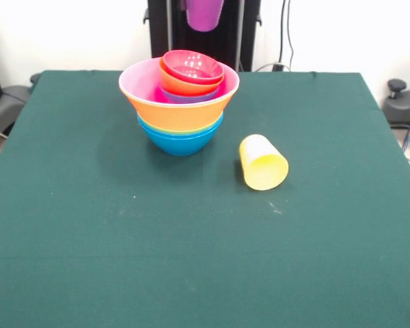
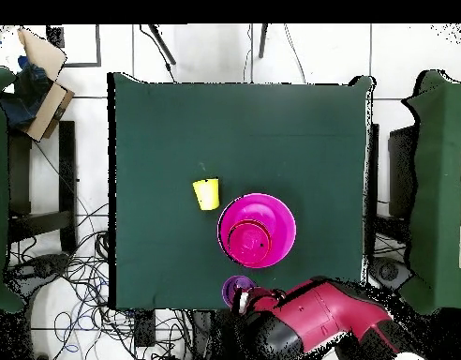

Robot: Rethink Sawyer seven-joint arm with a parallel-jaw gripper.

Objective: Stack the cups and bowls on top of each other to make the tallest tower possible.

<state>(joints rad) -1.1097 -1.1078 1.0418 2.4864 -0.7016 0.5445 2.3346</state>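
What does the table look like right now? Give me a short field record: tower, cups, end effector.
tower: nested stack of glossy plastic bowls, blue at the base, wide orange and pink above, small crimson bowl topmost
yellow cup: opaque yellow plastic tumbler lying on its side on the green table, apart from the tower
purple cup: translucent purple plastic tumbler held up off the table, behind the tower
end effector: at the purple cup; fingers hidden

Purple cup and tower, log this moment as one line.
purple cup: held raised by pincer | tower: standing | yellow cup: lying beside tower
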